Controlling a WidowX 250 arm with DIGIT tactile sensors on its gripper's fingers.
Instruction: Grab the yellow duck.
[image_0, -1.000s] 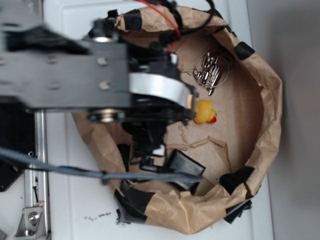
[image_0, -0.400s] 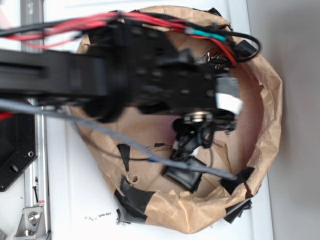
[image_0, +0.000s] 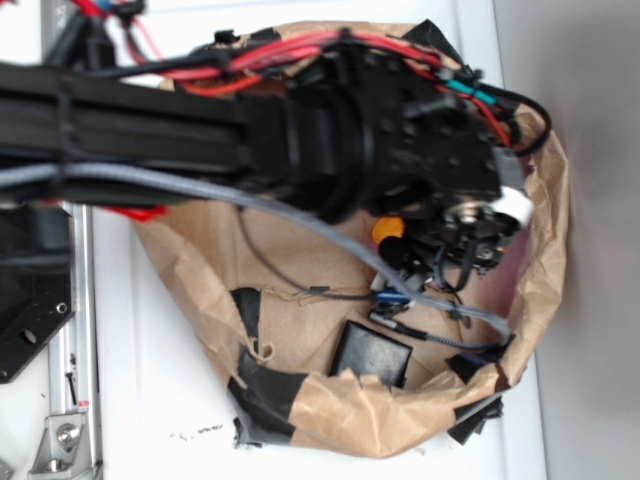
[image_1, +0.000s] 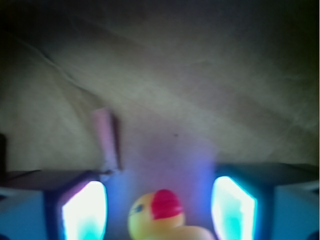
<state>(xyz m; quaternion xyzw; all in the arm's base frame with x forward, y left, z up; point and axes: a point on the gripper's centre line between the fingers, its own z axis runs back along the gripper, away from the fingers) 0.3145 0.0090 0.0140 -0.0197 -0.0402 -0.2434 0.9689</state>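
In the wrist view the yellow duck (image_1: 160, 220) with its red beak lies at the bottom edge, between my two glowing fingers (image_1: 84, 210). My gripper (image_1: 159, 210) is open, with a gap on each side of the duck. In the exterior view the arm reaches over the brown paper bowl (image_0: 540, 250) and the gripper (image_0: 430, 262) hangs down inside it. The arm covers most of the duck; only a small orange-yellow patch (image_0: 388, 230) shows under the arm, probably the duck.
A black square object (image_0: 372, 352) lies on the bowl's floor near the front rim. Black tape patches (image_0: 262, 392) sit on the crumpled paper wall. A grey cable (image_0: 300, 225) crosses the bowl. A metal rail (image_0: 75, 330) runs along the left.
The arm has swung right across the bowl and now covers the duck and the metal rings. The gripper has come down around the duck.
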